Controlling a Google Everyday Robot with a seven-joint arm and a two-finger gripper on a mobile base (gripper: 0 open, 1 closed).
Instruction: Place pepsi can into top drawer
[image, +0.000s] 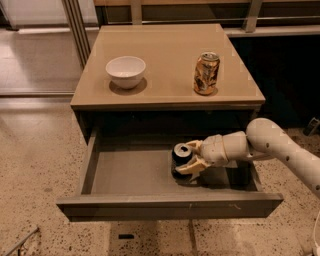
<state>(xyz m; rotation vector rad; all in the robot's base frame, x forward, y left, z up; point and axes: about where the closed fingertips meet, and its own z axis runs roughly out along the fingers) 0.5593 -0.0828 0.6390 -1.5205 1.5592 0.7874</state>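
The pepsi can (180, 161) is dark with a silver top and stands upright inside the open top drawer (130, 172), right of its middle, at or just above the drawer floor. My gripper (190, 156) reaches in from the right. Its two pale fingers (193, 166) sit on either side of the can, shut on it. The white arm (272, 145) crosses over the drawer's right side. The drawer is pulled far out, and its flat front (170, 205) faces the camera.
On the table top (165, 55) above the drawer stand a white bowl (125, 71) at the left and a gold-brown dented can (206, 73) at the right. Speckled floor surrounds the table. Metal legs rise at the back left.
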